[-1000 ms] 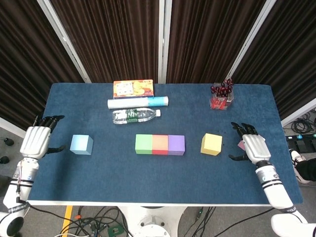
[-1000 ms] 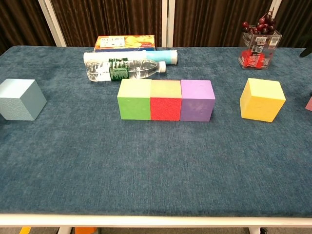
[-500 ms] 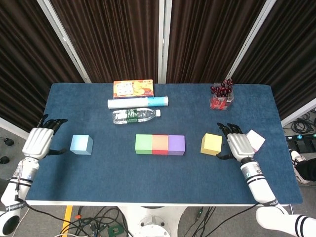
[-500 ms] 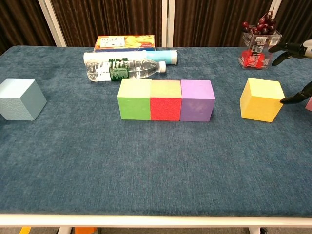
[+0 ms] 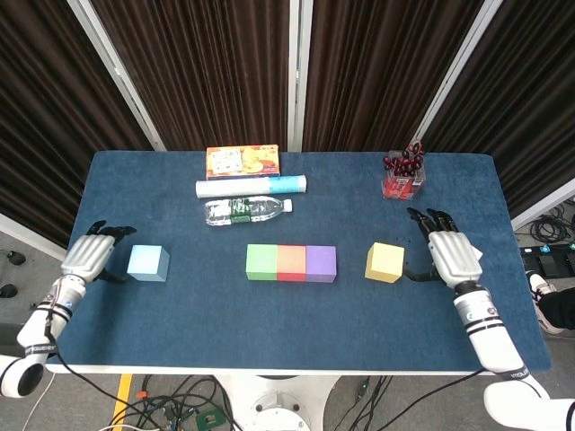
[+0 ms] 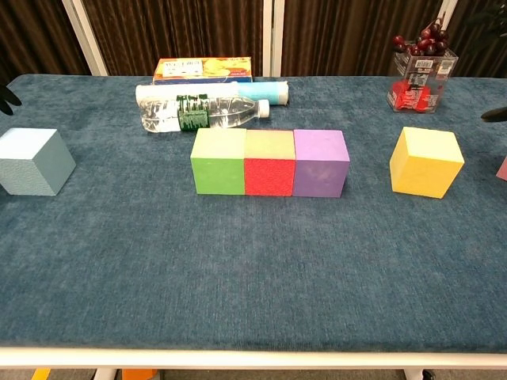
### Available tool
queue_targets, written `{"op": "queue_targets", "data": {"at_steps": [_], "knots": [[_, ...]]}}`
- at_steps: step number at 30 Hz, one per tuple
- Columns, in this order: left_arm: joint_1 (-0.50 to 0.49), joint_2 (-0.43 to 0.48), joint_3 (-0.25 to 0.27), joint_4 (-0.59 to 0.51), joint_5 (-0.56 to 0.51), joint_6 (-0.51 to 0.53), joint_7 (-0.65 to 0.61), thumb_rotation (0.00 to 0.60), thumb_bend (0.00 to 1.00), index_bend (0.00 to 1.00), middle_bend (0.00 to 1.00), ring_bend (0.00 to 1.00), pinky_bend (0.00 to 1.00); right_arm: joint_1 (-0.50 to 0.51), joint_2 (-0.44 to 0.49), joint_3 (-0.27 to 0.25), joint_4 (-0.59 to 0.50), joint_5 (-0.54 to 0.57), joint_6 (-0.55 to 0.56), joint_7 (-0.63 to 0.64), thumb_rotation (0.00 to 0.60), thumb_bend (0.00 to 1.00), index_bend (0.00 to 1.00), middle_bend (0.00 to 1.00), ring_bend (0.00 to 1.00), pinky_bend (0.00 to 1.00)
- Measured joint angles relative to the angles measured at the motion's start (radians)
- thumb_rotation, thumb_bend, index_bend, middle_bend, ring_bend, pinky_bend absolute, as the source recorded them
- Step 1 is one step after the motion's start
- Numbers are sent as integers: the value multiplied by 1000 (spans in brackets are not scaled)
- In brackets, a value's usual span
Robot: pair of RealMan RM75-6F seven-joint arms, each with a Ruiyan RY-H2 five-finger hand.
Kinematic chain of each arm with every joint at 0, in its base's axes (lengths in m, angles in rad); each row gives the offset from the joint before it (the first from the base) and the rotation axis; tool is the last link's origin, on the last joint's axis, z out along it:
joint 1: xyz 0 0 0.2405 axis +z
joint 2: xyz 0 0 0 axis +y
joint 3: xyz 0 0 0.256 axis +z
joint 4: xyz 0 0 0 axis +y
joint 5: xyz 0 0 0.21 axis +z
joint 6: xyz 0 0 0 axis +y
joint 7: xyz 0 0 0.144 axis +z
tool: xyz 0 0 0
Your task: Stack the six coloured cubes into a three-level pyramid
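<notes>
Right hand (image 5: 452,255): fingers spread, holding nothing, palm down just right of the yellow cube (image 5: 384,262); thumb reaches toward the cube, contact not resolvable. Left hand (image 5: 88,255): fingers apart, empty, just left of the light blue cube (image 5: 148,263), near but apart as far as the head view shows. Chest view catches only dark fingertips of each hand at the frame edges.

Cube count, head view: five clearly visible.
- Row of three at table centre, faces touching: green cube (image 5: 261,262), red cube (image 5: 291,263), purple cube (image 5: 321,263), left to right.
- Yellow cube, alone, right of the row, apart from it.
- Light blue cube, alone, well left of the row.
- Sixth: a pale pink cube (image 5: 473,255) shows only as a sliver behind the right hand; in the chest view just a pink corner at the right edge. Shape not confirmable.

All cubes sit directly on the blue table (image 5: 180,323); none stacked.

Other items, back of table, one of each:
- snack box (image 5: 243,161), lying flat, print too small to read.
- white roll (image 5: 252,186) with a teal end, just in front of the box.
- water bottle (image 5: 244,210) on its side, green label, cap pointing right, just in front of the roll.
- clear container (image 5: 403,178) holding dark red cherries, back right; contents lower down hard to make out.
</notes>
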Motion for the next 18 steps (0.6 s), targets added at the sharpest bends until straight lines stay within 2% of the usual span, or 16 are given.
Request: {"op": "queue_targets", "data": {"at_steps": [8, 14, 18], "knots": [[-19, -23, -10, 8, 33, -37, -50, 600, 98, 177, 184, 151, 33, 2, 21, 14, -12, 4, 5, 17, 600, 23, 0, 140, 0, 0], [-20, -36, -9, 17, 22, -47, -28, 600, 98, 181, 185, 151, 34, 4, 32, 15, -15, 6, 2, 24, 600, 23, 0, 140, 0, 0], [-13, -53, -12, 41, 13, -35, -16, 600, 98, 222, 221, 151, 34, 5, 30, 14, -10, 6, -1, 30, 600, 23, 0, 140, 0, 0]]}}
